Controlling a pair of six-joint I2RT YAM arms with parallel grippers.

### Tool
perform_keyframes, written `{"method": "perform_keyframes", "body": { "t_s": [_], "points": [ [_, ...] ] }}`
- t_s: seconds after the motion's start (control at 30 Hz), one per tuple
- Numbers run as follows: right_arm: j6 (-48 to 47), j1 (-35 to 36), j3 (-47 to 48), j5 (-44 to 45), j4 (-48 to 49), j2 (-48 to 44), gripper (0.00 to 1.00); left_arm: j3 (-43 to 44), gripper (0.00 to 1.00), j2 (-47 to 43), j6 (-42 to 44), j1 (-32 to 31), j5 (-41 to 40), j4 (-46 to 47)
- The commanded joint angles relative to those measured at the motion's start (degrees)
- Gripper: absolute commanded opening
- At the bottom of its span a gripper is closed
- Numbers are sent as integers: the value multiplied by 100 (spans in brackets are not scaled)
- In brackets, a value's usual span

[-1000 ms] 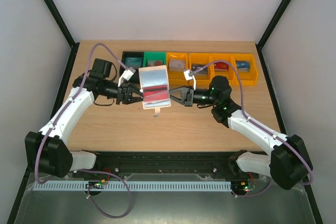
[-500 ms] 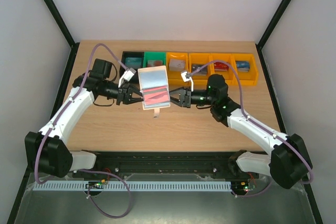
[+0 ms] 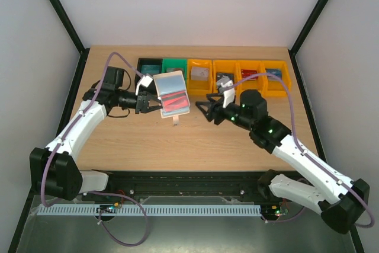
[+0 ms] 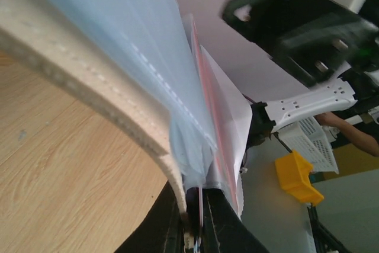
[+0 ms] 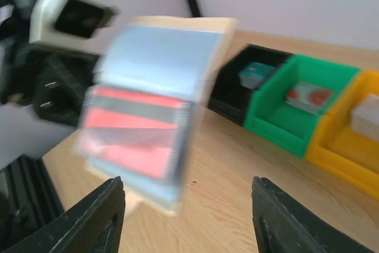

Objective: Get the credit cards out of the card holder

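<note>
The card holder hangs open above the table, white outside, with pale blue sleeves inside. A red credit card shows through its lower sleeve. My left gripper is shut on the holder's left edge; in the left wrist view the jaws pinch the white cover and sleeves together. My right gripper stands open a short way right of the holder, touching nothing. From the right wrist the holder and the red card are blurred, ahead of the open gripper.
A row of bins stands along the back: black, green, then several yellow ones. Loose cards lie in them, including a teal card and a white-and-red card. The holder's snap tab dangles below it.
My right gripper has let go of the holder's right edge, opened and drawn back to the right. My left gripper stays shut on the holder, which has shifted slightly left and tilted.
</note>
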Motion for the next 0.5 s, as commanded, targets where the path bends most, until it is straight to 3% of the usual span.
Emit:
{"method": "perform_keyframes", "body": {
  "t_s": [0.0, 0.27, 0.47],
  "points": [
    [-1537, 1237, 193, 1792, 149, -108, 58, -21, 2, -82, -142, 26, -165, 193],
    [-4426, 3025, -167, 3606, 1530, 304, 62, 7, 2, -35, -95, 23, -172, 139],
    [-5714, 3269, -519, 4016, 2227, 692, 68, 26, 2, -27, -63, 15, -143, 105]
  ]
}}
